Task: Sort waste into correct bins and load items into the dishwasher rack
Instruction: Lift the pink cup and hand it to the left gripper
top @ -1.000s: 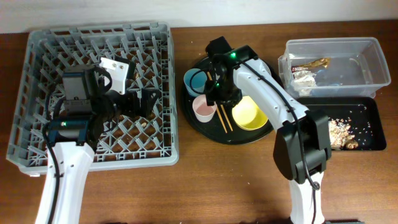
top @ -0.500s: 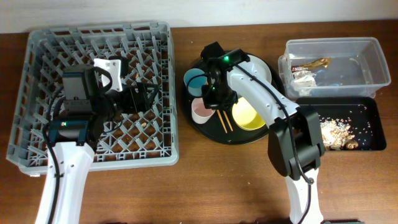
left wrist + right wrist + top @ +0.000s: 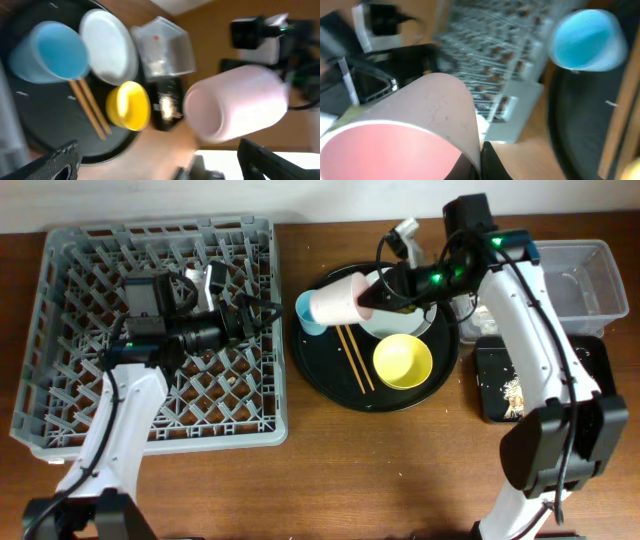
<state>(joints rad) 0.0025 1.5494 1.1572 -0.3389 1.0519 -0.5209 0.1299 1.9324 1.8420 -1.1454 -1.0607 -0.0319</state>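
On the round tray (image 3: 320, 375) the yellow bowl (image 3: 402, 361) and chopsticks (image 3: 352, 358) lie nearest, with the blue cup (image 3: 50, 52) and plate (image 3: 107, 47) behind them. Above these the right gripper (image 3: 378, 292) pinches the rim of the pink cup (image 3: 338, 300), held on its side just beside the blue cup. The left gripper (image 3: 262, 318) hovers over the rack (image 3: 60, 330), fingers spread wide and empty, and the tub (image 3: 590, 280) sits far right.

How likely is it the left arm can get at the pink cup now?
Probably yes. The left gripper sits over the right edge of the rack, jaws open and pointed at the pinkish-white cup, which the right gripper holds on its side above the round black tray. Nothing shows between them.
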